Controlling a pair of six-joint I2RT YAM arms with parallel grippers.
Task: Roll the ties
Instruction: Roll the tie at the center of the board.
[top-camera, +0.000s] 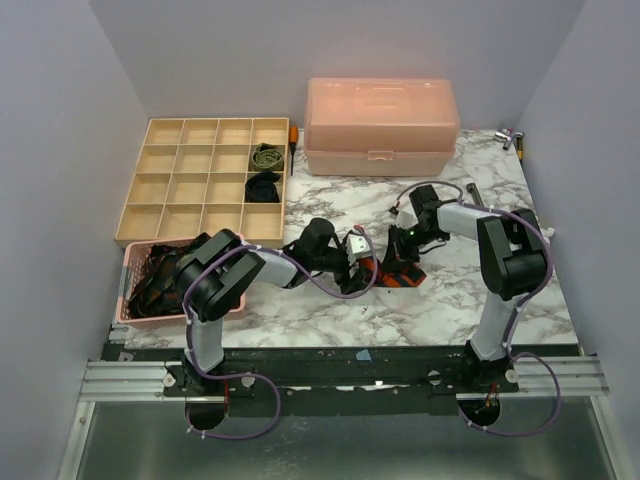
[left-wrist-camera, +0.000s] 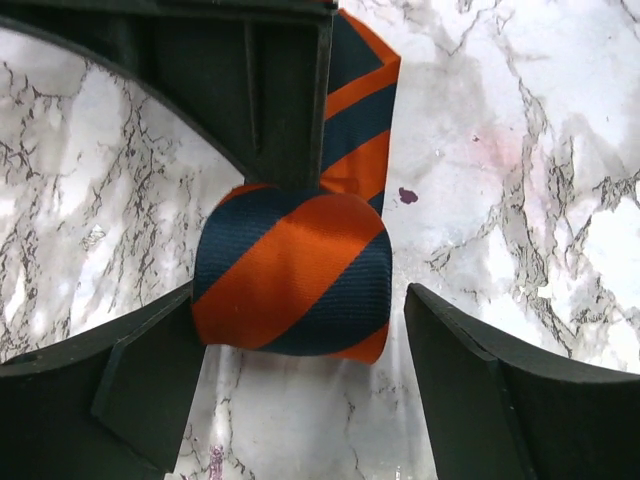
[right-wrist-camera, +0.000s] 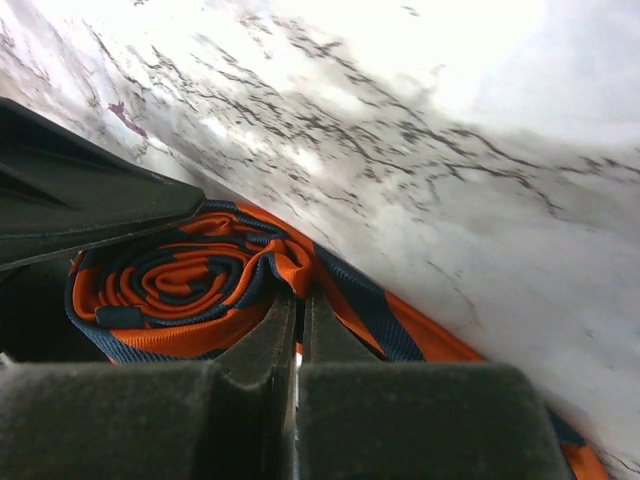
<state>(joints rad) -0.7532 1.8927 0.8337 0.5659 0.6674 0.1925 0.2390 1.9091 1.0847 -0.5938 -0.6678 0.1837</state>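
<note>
The orange-and-navy striped tie (top-camera: 398, 274) lies on the marble table, mostly wound into a roll (left-wrist-camera: 290, 275) with a short tail running away from it. My left gripper (left-wrist-camera: 300, 320) is open and straddles the roll; its left finger (left-wrist-camera: 130, 390) touches the roll's side and its right finger (left-wrist-camera: 500, 390) stands a little apart. My right gripper (right-wrist-camera: 298, 300) is shut on the tie's fabric right beside the coiled roll (right-wrist-camera: 170, 285). In the top view the left gripper (top-camera: 360, 262) and the right gripper (top-camera: 403, 252) meet at the tie.
A wooden compartment tray (top-camera: 180, 190) at back left holds an olive rolled tie (top-camera: 266, 156) and a black rolled tie (top-camera: 263, 186). A pink basket (top-camera: 128, 300) of dark ties sits at front left. A pink lidded box (top-camera: 382, 125) stands at the back.
</note>
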